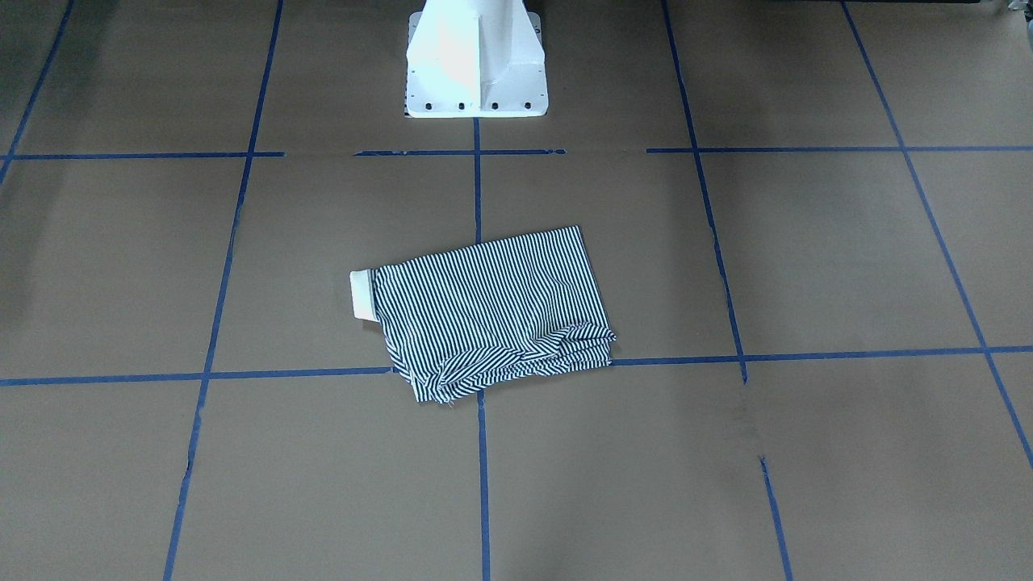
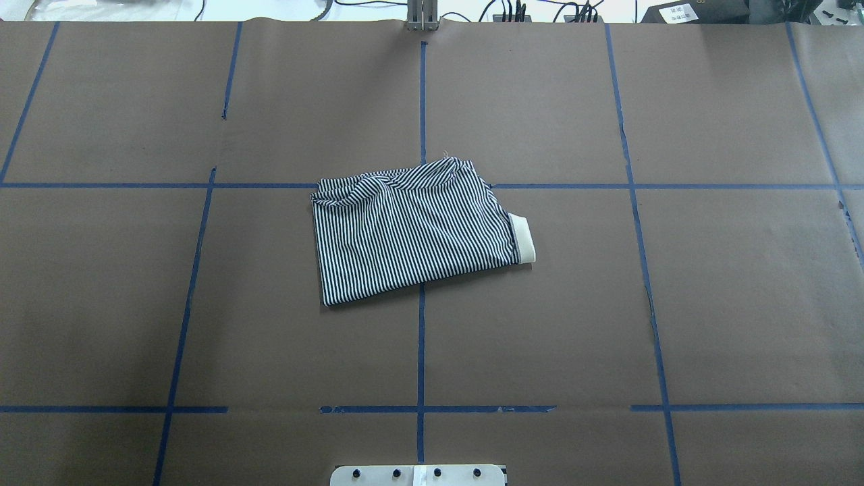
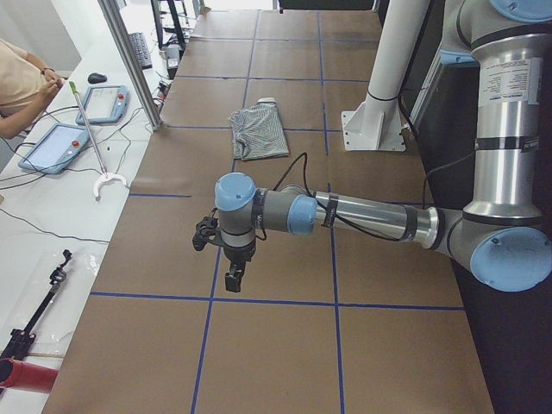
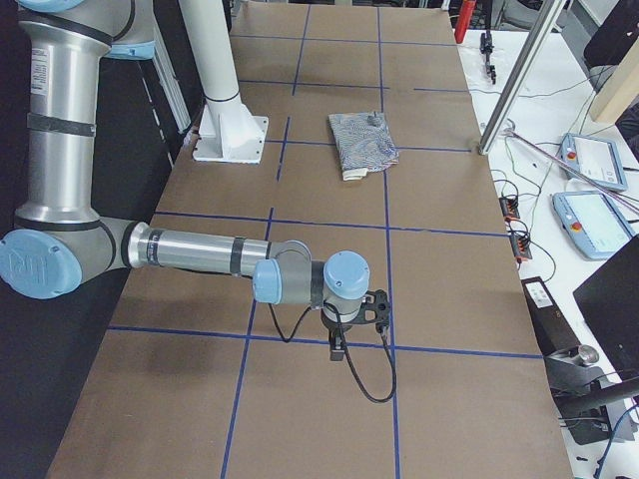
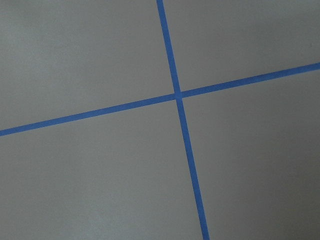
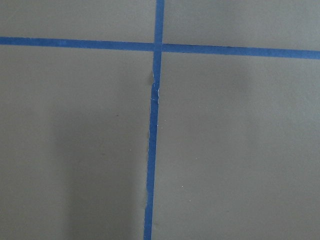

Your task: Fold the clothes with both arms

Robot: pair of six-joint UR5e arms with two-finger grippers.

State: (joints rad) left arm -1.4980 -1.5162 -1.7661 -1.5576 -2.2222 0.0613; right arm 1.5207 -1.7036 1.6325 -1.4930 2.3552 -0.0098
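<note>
The striped polo shirt (image 1: 492, 311) lies folded into a compact rectangle at the middle of the table, its cream collar (image 1: 361, 296) sticking out at one end. It also shows in the overhead view (image 2: 412, 233) and small in both side views (image 3: 259, 131) (image 4: 362, 140). My left gripper (image 3: 233, 278) hangs over bare table far to the left of the shirt. My right gripper (image 4: 339, 349) hangs over bare table far to the right. Both show only in the side views, so I cannot tell whether they are open or shut. The wrist views show only brown paper and blue tape.
The white pedestal (image 1: 476, 60) stands at the robot's side of the table, behind the shirt. Blue tape lines (image 2: 422, 337) grid the brown paper. Tablets (image 3: 52, 147) and cables lie on the operators' bench beyond the far edge, where a person (image 3: 17, 78) sits.
</note>
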